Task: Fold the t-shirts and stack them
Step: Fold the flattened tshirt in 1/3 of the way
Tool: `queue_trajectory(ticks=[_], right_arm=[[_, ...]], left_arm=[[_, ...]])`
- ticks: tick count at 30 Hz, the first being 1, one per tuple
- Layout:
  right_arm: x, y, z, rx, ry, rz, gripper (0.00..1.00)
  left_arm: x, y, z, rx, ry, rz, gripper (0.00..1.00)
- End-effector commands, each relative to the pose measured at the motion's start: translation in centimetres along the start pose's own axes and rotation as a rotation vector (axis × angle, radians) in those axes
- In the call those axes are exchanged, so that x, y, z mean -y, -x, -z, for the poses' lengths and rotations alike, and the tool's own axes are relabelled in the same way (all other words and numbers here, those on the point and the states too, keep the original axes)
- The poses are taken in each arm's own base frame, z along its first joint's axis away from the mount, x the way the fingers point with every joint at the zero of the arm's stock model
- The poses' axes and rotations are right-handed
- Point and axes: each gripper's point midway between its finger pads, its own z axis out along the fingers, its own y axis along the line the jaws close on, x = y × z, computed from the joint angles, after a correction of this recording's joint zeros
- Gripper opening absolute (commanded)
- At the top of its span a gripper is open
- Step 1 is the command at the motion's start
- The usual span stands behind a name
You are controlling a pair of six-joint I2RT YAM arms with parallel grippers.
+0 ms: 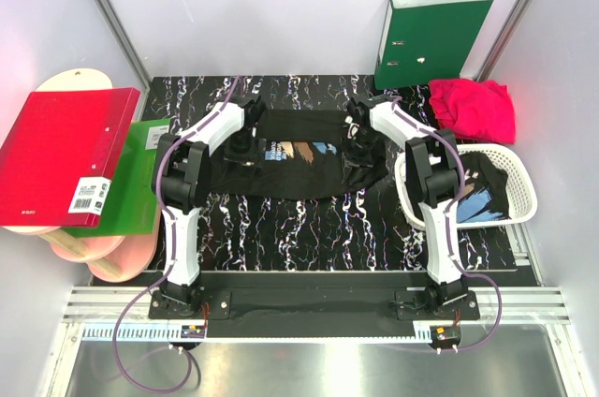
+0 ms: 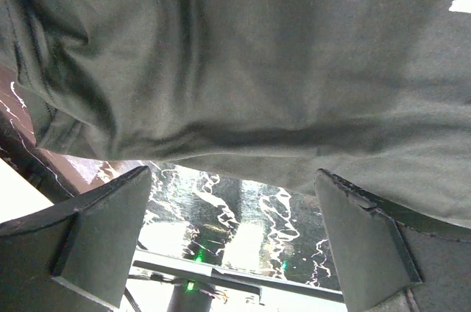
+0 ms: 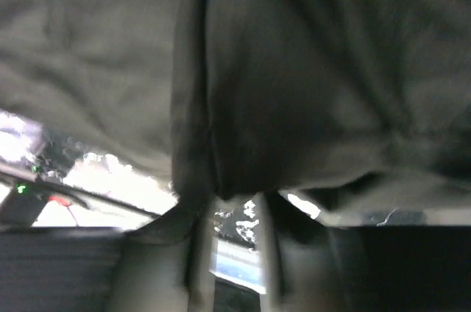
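The left gripper (image 2: 232, 179), jaws wide apart, and the right gripper (image 3: 234, 205), seemingly pinched on a ridge of cloth, stand over the black white-veined table (image 1: 309, 228). There the black cloth t-shirt with a tan, white and blue chest print (image 1: 299, 170) lies spread, print up, probably so each side can be folded inward. The white plastic lattice basket (image 1: 522, 182) holds another dark shirt. Behind it the crimson-pink cloth t-shirt (image 1: 475, 109) lies crumpled. Blur in the right wrist view leaves that pinch uncertain.

The top view looks down from behind; both wrist views sit close against the same black t-shirt (image 1: 299, 177).
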Motion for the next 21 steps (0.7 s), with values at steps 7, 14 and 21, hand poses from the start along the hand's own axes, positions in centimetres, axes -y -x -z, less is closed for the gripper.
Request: queue_trajectory(ticks=[7, 14, 21], right_arm=[[-0.7, 0.1, 3.5, 0.086, -0.059, 0.063, 0.0], [-1.6, -3.2, 6.7, 0.054, -0.022, 0.07, 0.0], [0.3, -8.4, 4.9, -0.124, -0.057, 0.029, 0.01]], left_arm=[[-0.2, 0.1, 1.4, 0.027, -0.014, -0.002, 0.99], [0.2, 0.4, 1.1, 0.017, -0.022, -0.006, 0.99], [0.3, 0.8, 0.9, 0.006, -0.019, -0.019, 0.99]])
